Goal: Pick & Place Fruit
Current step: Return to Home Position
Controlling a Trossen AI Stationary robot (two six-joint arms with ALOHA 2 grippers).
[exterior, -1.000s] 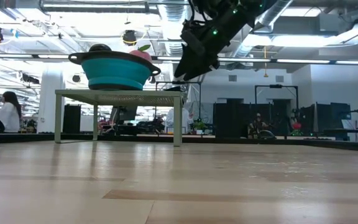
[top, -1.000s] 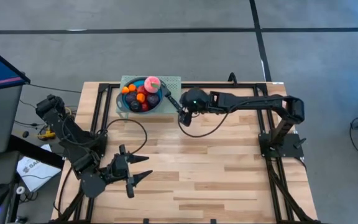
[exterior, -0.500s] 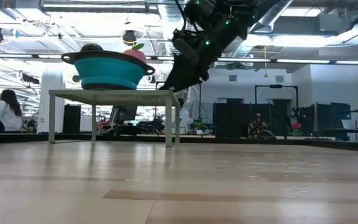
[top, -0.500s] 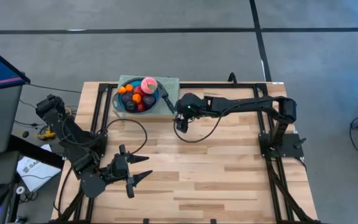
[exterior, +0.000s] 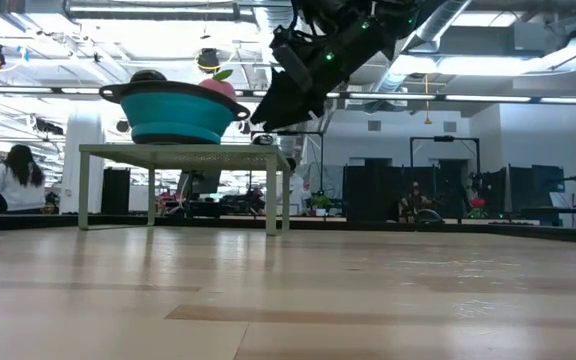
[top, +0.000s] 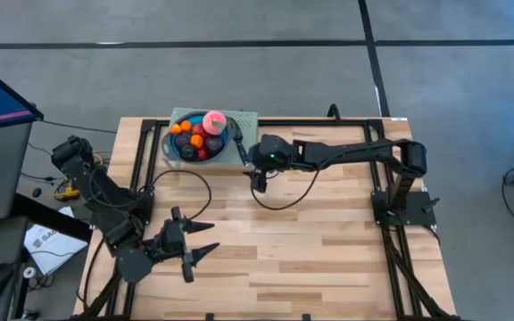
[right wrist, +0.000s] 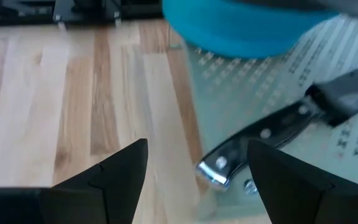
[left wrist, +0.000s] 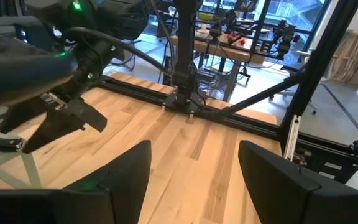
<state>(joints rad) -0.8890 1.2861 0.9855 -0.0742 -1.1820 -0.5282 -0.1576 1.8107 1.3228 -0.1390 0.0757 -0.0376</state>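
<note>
Now, fruit (top: 202, 134) sits in the bowl (top: 173, 150) on the shelf (top: 247, 119): small round pieces (probably light, apt to roll), pinched across the middle. Right gripper (right wrist: 197, 144), fingers apart, hangs at the shelf's edge; left gripper (left wrist: 194, 146) waits front-left, also spread.

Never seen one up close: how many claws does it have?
2. The left claw waits open over the table's left side; the right claw hangs open beside the shelf's knife.

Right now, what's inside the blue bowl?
Fruit, heaped: a pink piece on top, orange, red and dark purple ones. Anything beneath the heap, and the bowl's bottom, is covered.
</note>
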